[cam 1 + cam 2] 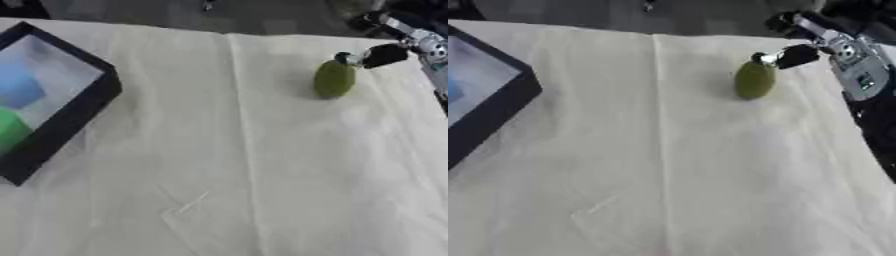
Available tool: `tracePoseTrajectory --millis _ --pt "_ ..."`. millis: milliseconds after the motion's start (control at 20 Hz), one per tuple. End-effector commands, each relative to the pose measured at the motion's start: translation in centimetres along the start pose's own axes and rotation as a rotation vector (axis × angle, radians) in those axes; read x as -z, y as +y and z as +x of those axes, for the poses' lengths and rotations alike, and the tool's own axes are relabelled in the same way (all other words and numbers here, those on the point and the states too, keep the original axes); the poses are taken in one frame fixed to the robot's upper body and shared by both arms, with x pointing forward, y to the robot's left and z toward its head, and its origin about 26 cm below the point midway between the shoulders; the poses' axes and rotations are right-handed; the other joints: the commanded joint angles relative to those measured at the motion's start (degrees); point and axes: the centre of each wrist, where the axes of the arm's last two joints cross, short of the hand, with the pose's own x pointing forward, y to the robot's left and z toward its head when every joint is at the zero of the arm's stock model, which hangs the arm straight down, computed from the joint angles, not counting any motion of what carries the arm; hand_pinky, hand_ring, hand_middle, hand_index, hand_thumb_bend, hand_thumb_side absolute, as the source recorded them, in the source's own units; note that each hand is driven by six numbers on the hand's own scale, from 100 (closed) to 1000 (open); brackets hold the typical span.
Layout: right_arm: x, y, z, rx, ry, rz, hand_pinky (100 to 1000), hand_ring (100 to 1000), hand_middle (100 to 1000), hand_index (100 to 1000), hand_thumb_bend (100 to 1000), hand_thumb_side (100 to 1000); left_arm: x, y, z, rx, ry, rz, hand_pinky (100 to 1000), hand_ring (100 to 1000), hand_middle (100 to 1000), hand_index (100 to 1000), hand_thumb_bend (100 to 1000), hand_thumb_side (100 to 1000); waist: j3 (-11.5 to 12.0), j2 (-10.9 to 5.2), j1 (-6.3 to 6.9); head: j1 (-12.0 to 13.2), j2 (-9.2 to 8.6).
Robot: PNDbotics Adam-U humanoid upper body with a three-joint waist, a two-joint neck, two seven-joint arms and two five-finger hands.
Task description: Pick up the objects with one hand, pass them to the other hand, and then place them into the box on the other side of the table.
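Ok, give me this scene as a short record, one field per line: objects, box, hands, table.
object on table: olive-green oval object, far right, on the cloth
box: black-rimmed box, left edge, holding a blue object and a green object
right hand: right hand at the oval object's top, grip unclear
left hand: not in view
table: white cloth

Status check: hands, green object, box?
Right hand at olive-green object, grip unclear. Left hand out of view. Box far left holds blue and green items. Nothing between.

One olive-green oval object [334,78]; one black box [83,114]; inside it one blue item [19,87], one green item [10,127].
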Motion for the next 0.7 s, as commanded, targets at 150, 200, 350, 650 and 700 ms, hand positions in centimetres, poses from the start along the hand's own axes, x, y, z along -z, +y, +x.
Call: tracePoseTrajectory --millis 150,200,350,650,700 --pt "-0.9 -2.4 -1.1 -0.079 0.030 0.041 849 880 818 863 422 247 0.3 1.5 0.6 0.043 -0.021 0.023 768 672 646 721 458 403 0.5 -0.52 0.21 -0.1 -1.09" --pt "-1.0 -2.4 -1.2 -0.084 0.032 0.053 849 880 819 864 427 287 0.3 1.5 0.6 0.044 -0.021 0.024 768 672 646 721 457 404 0.6 -0.40 0.22 -0.1 -1.10" --pt "-1.1 -2.6 -1.5 -0.094 0.046 0.069 849 880 823 869 437 384 0.3 1.5 0.5 0.047 -0.019 0.025 769 674 648 722 457 421 1.0 -0.03 0.19 -0.2 -1.03" --pt "-1.0 -2.5 -1.8 -0.122 0.084 0.070 854 879 826 872 441 455 0.2 1.4 0.3 0.054 -0.011 0.031 767 672 644 718 452 416 1.7 0.72 -0.05 -0.6 -1.13" --pt "-1.1 -2.5 -1.9 -0.134 0.091 0.064 855 878 826 872 441 461 0.2 1.4 0.3 0.053 -0.011 0.032 767 671 643 717 452 415 1.8 0.82 -0.06 -0.7 -1.13"
